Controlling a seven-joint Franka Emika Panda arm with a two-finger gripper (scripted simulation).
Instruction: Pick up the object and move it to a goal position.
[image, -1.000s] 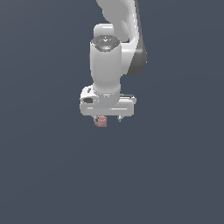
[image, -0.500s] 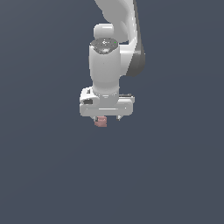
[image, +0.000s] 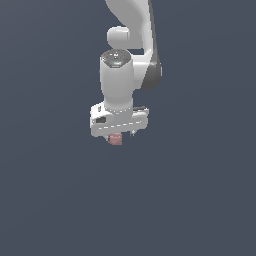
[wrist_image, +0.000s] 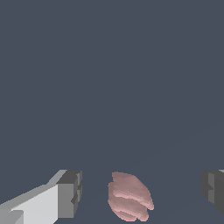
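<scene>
The object (image: 115, 139) is a small pinkish-red ridged lump on the dark floor, showing just below my white hand in the exterior view. In the wrist view the object (wrist_image: 129, 202) lies between my two fingers, with a gap on either side; it sits closer to one dark fingertip (wrist_image: 70, 192) than to the other (wrist_image: 213, 190). My gripper (wrist_image: 141, 192) is open and straddles the lump without touching it. From outside, the gripper (image: 119, 135) is mostly hidden under the hand's body.
The floor is a plain dark grey-blue surface. The arm's white links (image: 130, 30) rise above the hand toward the top of the exterior view. No other object shows in either view.
The hand has sunk slightly lower over the object, which has stayed in place. The fingers remain apart.
</scene>
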